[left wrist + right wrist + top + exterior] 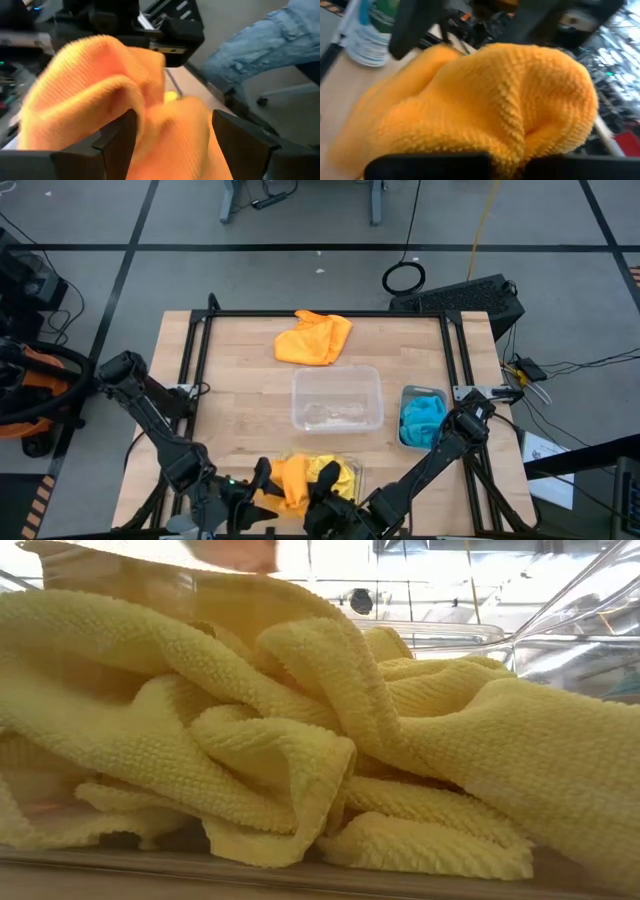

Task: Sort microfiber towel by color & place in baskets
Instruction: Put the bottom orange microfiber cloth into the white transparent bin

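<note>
While both arms crowd the bottom centre of the high view, an orange towel hangs between them above the basket that holds the yellow towels. The left gripper sits at the lower left of that cloth; in its wrist view its two dark fingers stand on either side of the orange fabric, which bulges up between them, but it is part open, not clamped on the towel. The right gripper is just right of the same cloth, and its wrist view is filled by orange fabric pressed against the dark finger edge at the bottom; its fingers are closed.

At the frame's centre stands an empty clear basket. Right of it, the narrower greyish basket holds blue towels. A second orange towel lies loose on the table near the top centre. The low view shows crumpled yellow towel close up behind a clear wall.
</note>
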